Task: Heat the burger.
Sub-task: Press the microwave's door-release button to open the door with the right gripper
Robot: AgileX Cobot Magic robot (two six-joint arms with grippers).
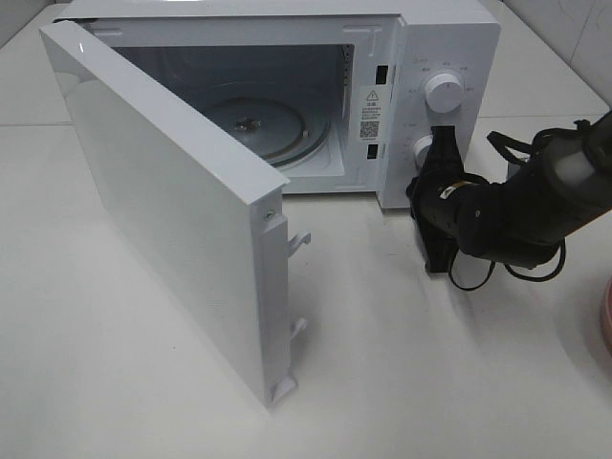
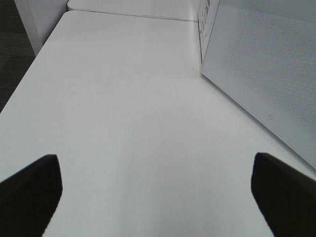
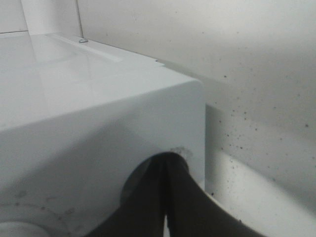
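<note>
right hand: together, at lower knob of microwave | left hand: apart, over table

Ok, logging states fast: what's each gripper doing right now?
Left gripper: open, holding nothing.
Right gripper: closed, empty, beside the lower microwave knob.

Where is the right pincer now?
On the right of the exterior high view, the shut right pincer sits at the lower knob of the microwave, beneath its upper knob.
</note>
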